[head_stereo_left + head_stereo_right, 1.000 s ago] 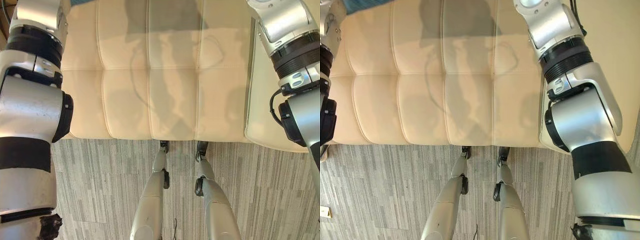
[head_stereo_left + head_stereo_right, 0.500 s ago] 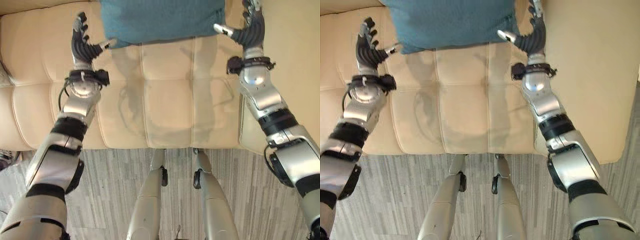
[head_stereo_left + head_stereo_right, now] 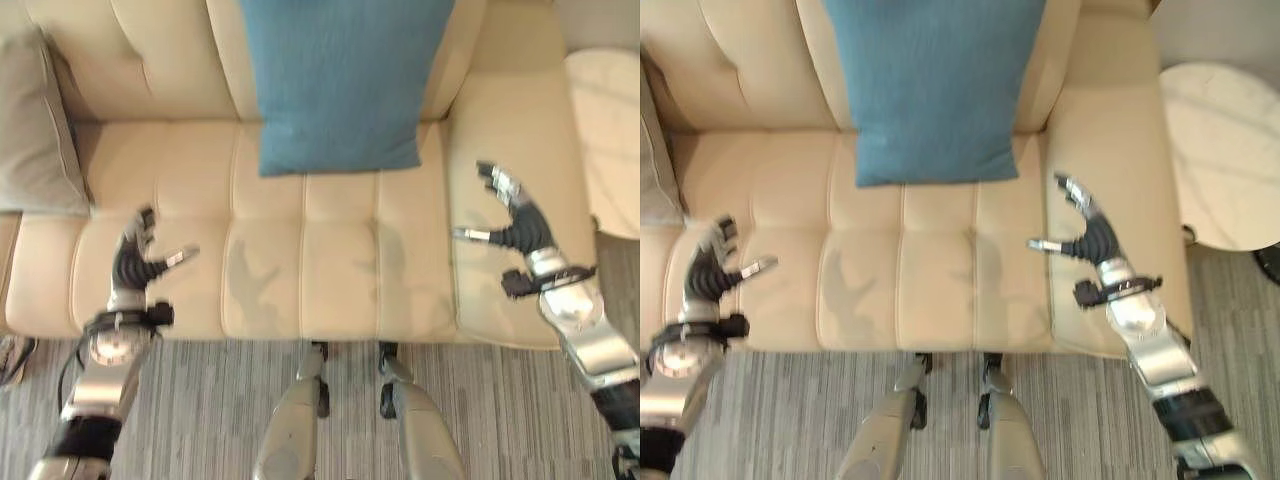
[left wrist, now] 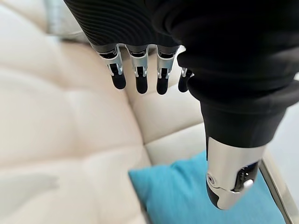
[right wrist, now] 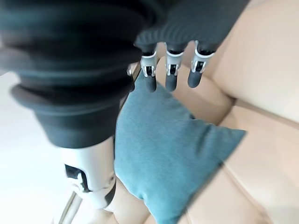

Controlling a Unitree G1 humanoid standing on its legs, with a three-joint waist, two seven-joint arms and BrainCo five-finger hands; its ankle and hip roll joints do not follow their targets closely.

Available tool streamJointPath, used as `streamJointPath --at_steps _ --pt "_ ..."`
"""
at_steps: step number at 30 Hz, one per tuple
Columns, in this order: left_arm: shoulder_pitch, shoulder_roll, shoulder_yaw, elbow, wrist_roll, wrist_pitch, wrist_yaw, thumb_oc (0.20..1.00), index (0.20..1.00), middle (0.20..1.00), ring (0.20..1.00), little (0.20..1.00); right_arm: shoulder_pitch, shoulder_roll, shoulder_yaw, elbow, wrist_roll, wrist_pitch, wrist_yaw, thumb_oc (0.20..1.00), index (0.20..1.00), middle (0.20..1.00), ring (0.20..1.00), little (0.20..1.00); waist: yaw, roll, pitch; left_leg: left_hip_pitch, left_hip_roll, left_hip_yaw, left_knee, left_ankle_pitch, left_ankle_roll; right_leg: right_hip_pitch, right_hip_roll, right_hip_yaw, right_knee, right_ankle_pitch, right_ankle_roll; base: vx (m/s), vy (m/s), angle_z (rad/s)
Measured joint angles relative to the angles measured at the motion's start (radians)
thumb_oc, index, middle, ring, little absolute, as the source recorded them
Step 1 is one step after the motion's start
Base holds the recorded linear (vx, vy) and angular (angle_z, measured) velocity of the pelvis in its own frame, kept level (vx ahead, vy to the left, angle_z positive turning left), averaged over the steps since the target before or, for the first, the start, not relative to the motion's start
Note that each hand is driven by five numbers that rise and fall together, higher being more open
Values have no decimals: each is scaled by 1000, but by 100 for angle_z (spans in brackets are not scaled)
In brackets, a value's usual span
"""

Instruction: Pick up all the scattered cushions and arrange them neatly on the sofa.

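A teal cushion (image 3: pixel 342 82) leans upright against the backrest of the cream sofa (image 3: pixel 330 270), in the middle. A grey cushion (image 3: pixel 38 125) rests against the backrest at the sofa's left end. My left hand (image 3: pixel 133 265) hovers open over the front left of the seat, holding nothing. Over the right armrest my right hand (image 3: pixel 518 225) is open too, fingers relaxed, well clear of the teal cushion (image 5: pixel 168 149). The left wrist view shows a corner of the teal cushion (image 4: pixel 191 196) past my straight fingers (image 4: pixel 138 79).
A round pale side table (image 3: pixel 1225 150) stands to the right of the sofa. Striped grey carpet (image 3: pixel 210 410) lies in front of it. A shoe-like object (image 3: pixel 10 355) shows at the left edge on the floor.
The view has tilted up the sofa. Both hands have let go of the teal cushion and pulled back toward the seat's front; the cushion stays against the backrest.
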Motion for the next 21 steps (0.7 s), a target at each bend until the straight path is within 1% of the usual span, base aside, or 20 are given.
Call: streamJointPath --at_steps 1,2,3,4,5,7,8,9,11,12,13,14,15,16,17,18,19,20,21 --pt "41 -46 12 17 -1 6 -14 1000 1000 1000 1000 1000 49 37 1 35 -1 9 10 1000 1000 1000 1000 1000 -4 -7 -8 45 0 5 -1 -4 5 43 2 2 -14 -1 2 42 47 -19" --pt "81 -68 11 44 -1 25 -19 1000 1000 1000 1000 1000 79 40 24 73 -3 26 22 1000 1000 1000 1000 1000 -9 -12 -24 79 0 14 -1 -14 19 81 3 5 -32 -1 2 43 47 -23" --pt "101 -74 3 63 0 38 -30 1000 1000 1000 1000 1000 99 41 31 94 -9 29 36 1000 1000 1000 1000 1000 -21 -15 -47 89 -1 19 -1 -23 27 95 3 5 -44 -1 2 48 93 -25" --pt "119 -108 9 109 5 53 -51 1000 1000 1000 1000 1000 135 83 8 168 -24 32 50 1000 1000 1000 1000 1000 -32 -18 -84 114 0 30 -2 -32 30 139 2 3 -76 13 17 14 115 -14" --pt "129 -116 3 127 10 58 -63 1000 1000 1000 1000 1000 157 96 8 200 -30 37 58 1000 1000 1000 1000 1000 -47 -19 -89 131 -1 31 -1 -34 32 162 2 2 -89 20 25 49 145 -8" --pt "134 -164 13 183 42 66 -78 1000 1000 1000 1000 1000 187 164 -24 282 -48 48 76 1000 1000 1000 1000 1000 -54 -18 -98 185 -3 39 -2 -43 42 216 1 5 -110 24 24 44 109 -12" --pt "140 -186 10 234 61 76 -83 1000 1000 1000 1000 1000 197 186 -22 333 -58 53 77 1000 1000 1000 1000 1000 -57 -15 -114 212 -3 50 -2 -57 44 244 0 13 -123 23 24 21 118 -34" --pt "151 -214 7 303 90 89 -93 1000 1000 1000 1000 1000 226 204 -18 379 -73 69 86 1000 1000 1000 1000 1000 -65 -13 -147 238 -5 64 -4 -73 42 271 0 30 -142 23 24 14 122 -32" --pt "181 -250 0 383 136 118 -94 1000 1000 1000 1000 1000 265 216 -17 420 -97 88 87 1000 1000 1000 1000 1000 -90 -12 -179 286 -5 87 -8 -89 47 311 0 50 -156 21 26 1 112 -42" --pt "206 -255 -6 389 159 126 -97 1000 1000 1000 1000 1000 269 213 -18 434 -107 95 86 1000 1000 1000 1000 1000 -93 -14 -192 300 -2 103 -9 -94 49 319 2 66 -156 18 26 -131 127 -44" --pt "220 -255 -7 389 162 129 -99 1000 1000 1000 1000 1000 279 211 -20 433 -107 96 85 1000 1000 1000 1000 1000 -107 -21 -206 304 -1 112 -9 -96 49 318 3 72 -156 18 26 -208 108 -31" --pt "220 -253 -7 390 162 129 -98 1000 1000 1000 1000 1000 289 211 -20 434 -107 96 83 1000 1000 1000 1000 1000 -112 -26 -211 305 0 114 -9 -97 48 318 4 77 -156 18 26 -328 85 -66" --pt "212 -242 -30 377 163 129 -100 1000 1000 1000 1000 1000 293 218 -16 445 -111 94 80 1000 1000 1000 1000 1000 -118 -52 -220 306 -4 167 -2 -86 63 289 10 118 -150 76 32 -214 22 -91" --pt "203 -231 -32 369 163 129 -99 1000 1000 1000 1000 1000 276 217 -20 445 -116 94 74 1000 1000 1000 1000 1000 -122 -59 -214 300 0 196 -2 -83 74 270 8 130 -149 97 45 -581 19 -102" --pt "173 -208 -30 363 162 127 -96 1000 1000 1000 1000 1000 252 217 -16 449 -123 94 67 1000 1000 1000 1000 1000 -136 -57 -205 268 5 207 -10 -94 84 243 -3 107 -150 85 106 -656 8 -50" --pt "146 -200 -32 348 162 129 -88 1000 1000 1000 1000 1000 251 233 -4 475 -123 92 60 1000 1000 1000 1000 1000 -134 -54 -200 222 16 216 24 -56 142 202 -14 16 -56 8 106 -745 -21 -11" --pt "107 -186 -33 300 161 124 -78 1000 1000 1000 1000 1000 215 257 20 531 -120 95 39 1000 1000 1000 1000 1000 -96 -33 -183 164 65 218 40 -18 137 24 9 -26 458 -139 91 -389 -89 10" --pt "104 -173 -34 278 161 122 -75 1000 1000 1000 1000 1000 214 261 51 544 -120 96 41 1000 1000 1000 1000 1000 -69 -19 -175 179 89 204 5 25 128 17 46 -28 673 -196 94 -359 -189 22" --pt "113 -161 -30 291 159 126 -63 1000 1000 1000 1000 1000 217 261 56 539 -119 93 40 1000 1000 1000 1000 1000 -51 -14 -170 177 91 196 0 35 123 91 58 -23 687 -215 101 -337 -232 17"
